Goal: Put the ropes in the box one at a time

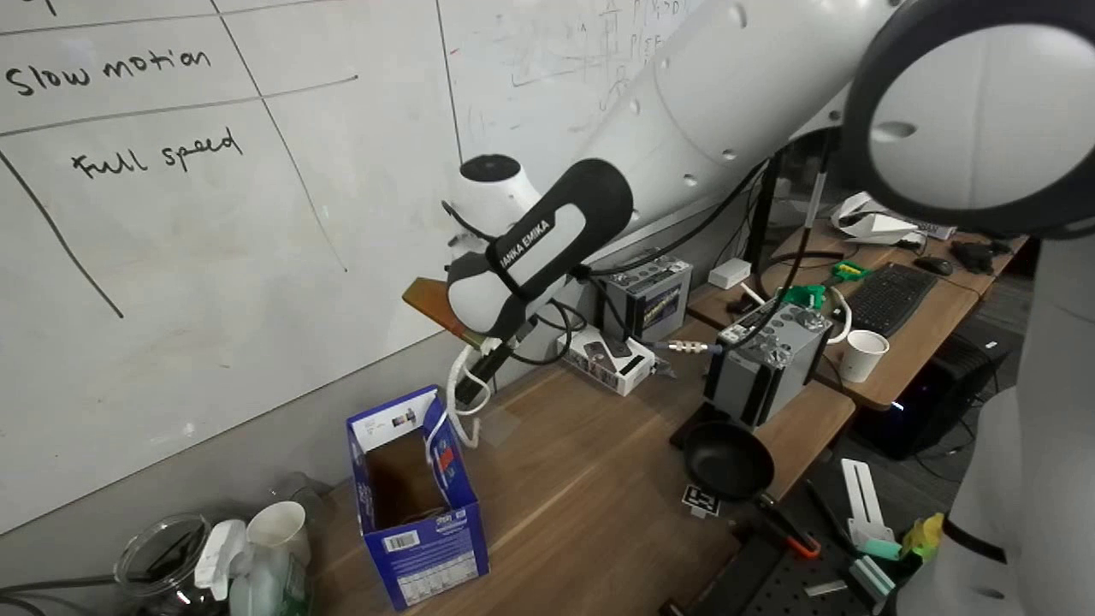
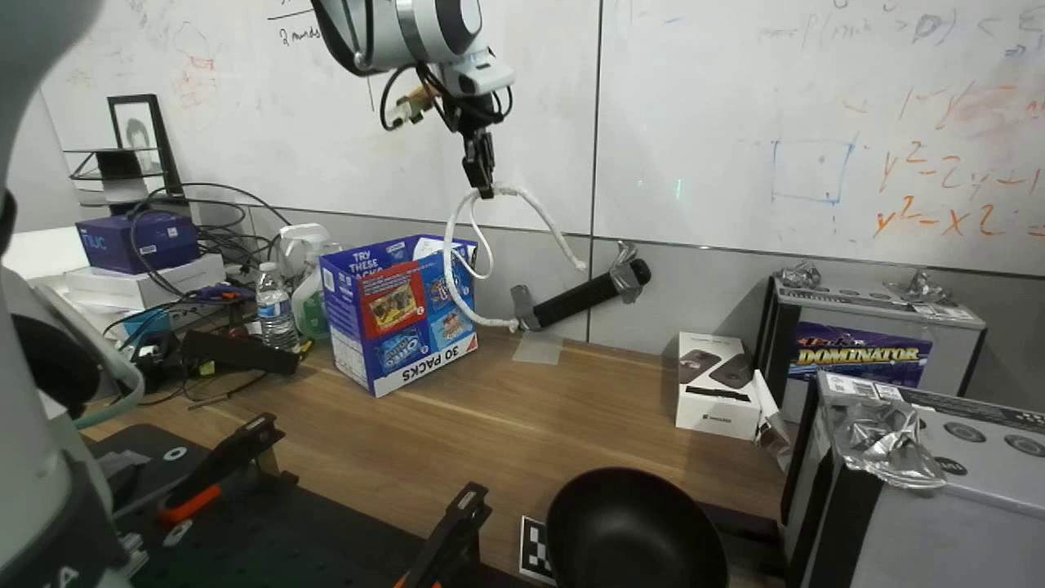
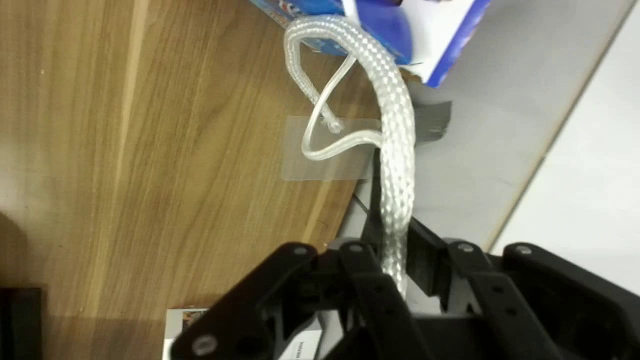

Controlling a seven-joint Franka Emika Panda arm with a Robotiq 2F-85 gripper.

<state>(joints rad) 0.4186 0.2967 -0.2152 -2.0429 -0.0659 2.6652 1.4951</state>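
Observation:
My gripper (image 1: pixel 469 389) is shut on a white rope (image 1: pixel 452 393) and holds it in the air above the table. In an exterior view the gripper (image 2: pixel 483 188) is above and right of the box, and the rope (image 2: pixel 448 249) hangs in loops, partly in front of the box. The blue box (image 1: pixel 428 547) stands open at the top with a brown inside; it also shows in an exterior view (image 2: pixel 355 327). In the wrist view the rope (image 3: pixel 397 125) runs from between the fingers (image 3: pixel 392 250) toward the box (image 3: pixel 440 60). Other ropes are not in view.
A black pan (image 1: pixel 727 462) lies near the table's front edge. A white phone box (image 2: pixel 717 392) and grey units (image 2: pixel 873 359) stand on the side away from the blue box. A black tube (image 2: pixel 584 298) is taped to the wall. A spray bottle (image 2: pixel 309 278) stands behind the blue box.

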